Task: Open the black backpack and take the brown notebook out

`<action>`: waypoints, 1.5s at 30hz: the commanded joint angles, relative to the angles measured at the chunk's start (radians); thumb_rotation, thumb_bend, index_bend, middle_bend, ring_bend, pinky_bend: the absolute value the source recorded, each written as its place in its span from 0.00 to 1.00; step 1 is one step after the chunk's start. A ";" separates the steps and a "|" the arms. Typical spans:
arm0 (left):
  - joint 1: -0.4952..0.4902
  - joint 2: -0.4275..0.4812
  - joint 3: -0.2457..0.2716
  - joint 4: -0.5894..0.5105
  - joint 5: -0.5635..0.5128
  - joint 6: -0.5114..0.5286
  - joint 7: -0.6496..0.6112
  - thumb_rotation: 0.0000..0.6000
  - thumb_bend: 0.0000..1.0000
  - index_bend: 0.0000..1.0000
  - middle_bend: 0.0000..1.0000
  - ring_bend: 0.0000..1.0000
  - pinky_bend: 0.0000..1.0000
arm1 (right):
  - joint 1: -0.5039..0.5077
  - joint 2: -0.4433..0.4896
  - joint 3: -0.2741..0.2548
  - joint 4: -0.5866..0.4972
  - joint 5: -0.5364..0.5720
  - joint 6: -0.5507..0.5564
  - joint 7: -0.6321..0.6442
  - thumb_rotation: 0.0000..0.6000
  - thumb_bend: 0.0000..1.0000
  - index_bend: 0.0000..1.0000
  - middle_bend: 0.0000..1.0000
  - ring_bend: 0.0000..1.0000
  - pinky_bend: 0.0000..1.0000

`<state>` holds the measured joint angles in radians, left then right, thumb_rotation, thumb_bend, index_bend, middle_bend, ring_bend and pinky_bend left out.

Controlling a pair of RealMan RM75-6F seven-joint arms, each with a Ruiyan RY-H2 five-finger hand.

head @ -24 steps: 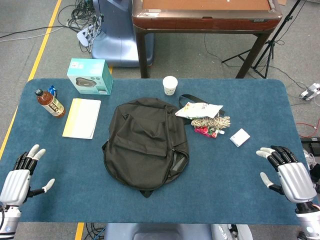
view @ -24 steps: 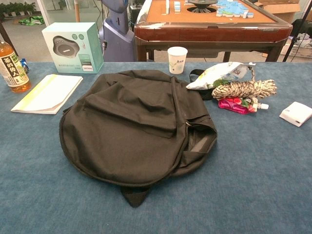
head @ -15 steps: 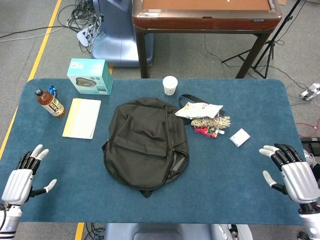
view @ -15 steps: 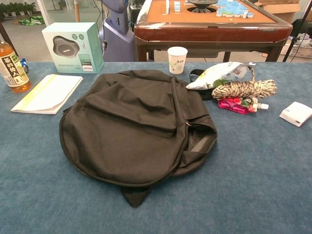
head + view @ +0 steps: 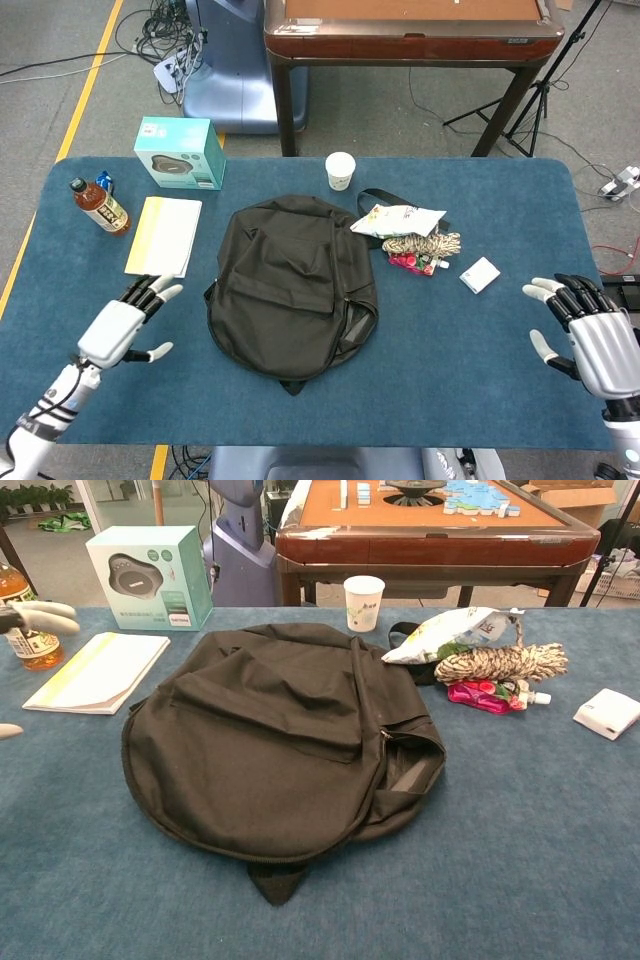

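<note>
The black backpack (image 5: 291, 292) lies flat and partly unzipped in the middle of the blue table (image 5: 470, 350); the chest view shows the backpack (image 5: 275, 742) filling the centre. No brown notebook shows in either view. My left hand (image 5: 125, 320) hovers open just left of the backpack, fingers spread toward it; only its fingertips (image 5: 40, 615) enter the chest view at the left edge. My right hand (image 5: 590, 335) stays open near the table's right edge, far from the bag.
A yellow-edged white pad (image 5: 164, 236), a teal box (image 5: 179, 152) and a drink bottle (image 5: 99, 205) sit at the left. A paper cup (image 5: 340, 170), a snack bag (image 5: 403, 217), a rope coil (image 5: 425, 243) and a small white box (image 5: 479, 274) lie behind and right of the bag.
My left hand has moved forward and right from the table's front left corner toward the backpack. My right hand has risen slightly.
</note>
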<state>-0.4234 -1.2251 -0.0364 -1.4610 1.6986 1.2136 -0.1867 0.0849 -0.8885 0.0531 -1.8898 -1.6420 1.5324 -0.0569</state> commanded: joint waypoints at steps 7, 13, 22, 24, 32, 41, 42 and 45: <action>-0.157 -0.099 -0.001 0.105 0.069 -0.130 0.037 1.00 0.20 0.10 0.00 0.00 0.02 | -0.011 -0.003 -0.005 0.001 0.009 0.005 -0.001 1.00 0.35 0.28 0.25 0.15 0.17; -0.210 -0.159 0.009 0.162 0.093 -0.154 0.097 1.00 0.20 0.08 0.00 0.00 0.02 | -0.019 -0.004 -0.009 0.004 0.012 0.011 0.001 1.00 0.35 0.28 0.25 0.15 0.17; -0.279 -0.221 0.008 0.206 0.034 -0.255 0.136 1.00 0.20 0.08 0.00 0.00 0.02 | -0.028 -0.009 -0.011 0.017 0.016 0.018 0.015 1.00 0.35 0.28 0.25 0.15 0.17; -0.289 -0.231 0.011 0.218 0.031 -0.264 0.148 1.00 0.20 0.08 0.00 0.00 0.02 | -0.028 -0.009 -0.011 0.021 0.017 0.017 0.017 1.00 0.35 0.28 0.25 0.15 0.17; -0.318 -0.287 0.020 0.283 0.030 -0.252 0.184 1.00 0.20 0.15 0.00 0.00 0.02 | -0.030 -0.013 -0.010 0.032 0.021 0.017 0.027 1.00 0.35 0.28 0.25 0.15 0.17; -0.345 -0.335 0.034 0.337 0.036 -0.225 0.150 1.00 0.20 0.41 0.00 0.00 0.02 | -0.039 -0.014 -0.012 0.043 0.023 0.027 0.038 1.00 0.35 0.28 0.25 0.15 0.17; -0.348 -0.338 0.036 0.343 0.037 -0.222 0.146 1.00 0.20 0.43 0.00 0.00 0.02 | -0.040 -0.014 -0.013 0.045 0.023 0.028 0.039 1.00 0.35 0.28 0.25 0.15 0.17; -0.353 -0.351 0.036 0.358 0.035 -0.207 0.133 1.00 0.26 0.51 0.00 0.00 0.02 | -0.043 -0.016 -0.013 0.049 0.024 0.032 0.043 1.00 0.35 0.28 0.25 0.15 0.17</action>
<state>-0.7738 -1.5715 -0.0007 -1.1066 1.7350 1.0022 -0.0492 0.0416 -0.9042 0.0403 -1.8410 -1.6177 1.5640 -0.0139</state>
